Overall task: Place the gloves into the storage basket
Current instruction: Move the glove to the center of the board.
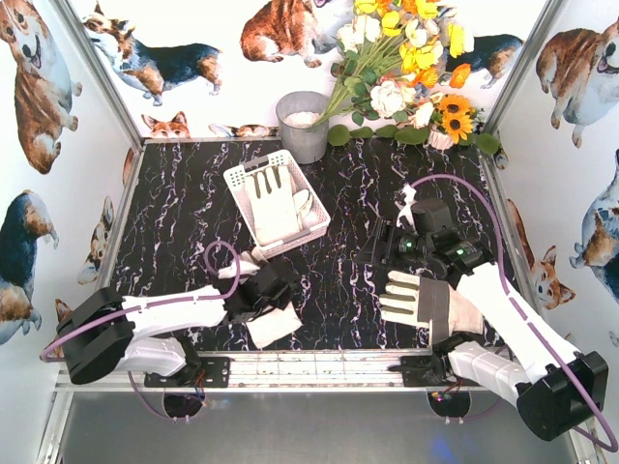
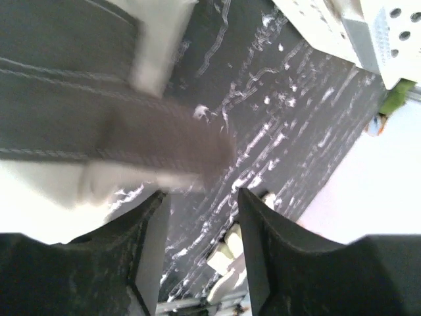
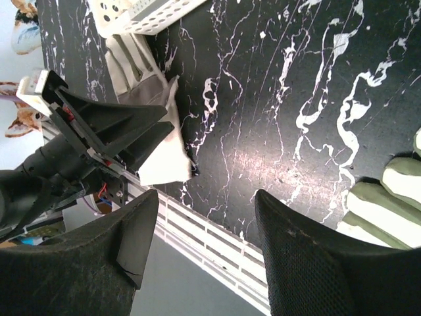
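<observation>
The white slotted storage basket (image 1: 242, 181) stands left of centre with a cream glove (image 1: 276, 208) lying in it. Another glove (image 1: 274, 325) lies on the black marble table just under my left gripper (image 1: 276, 288). In the left wrist view this glove (image 2: 85, 131) is blurred, beyond the fingertips. My left gripper (image 2: 200, 204) has its jaws apart with nothing between them. A third glove (image 1: 421, 300) lies flat beside the right arm. My right gripper (image 1: 379, 253) hovers open and empty above the table, left of that glove (image 3: 385, 197).
A grey metal bucket (image 1: 303, 126) and a bunch of artificial flowers (image 1: 406, 68) stand at the back. The white metal rail (image 3: 217, 243) runs along the near table edge. Corgi-print walls close in both sides. The basket's corner (image 2: 368, 26) shows in the left wrist view.
</observation>
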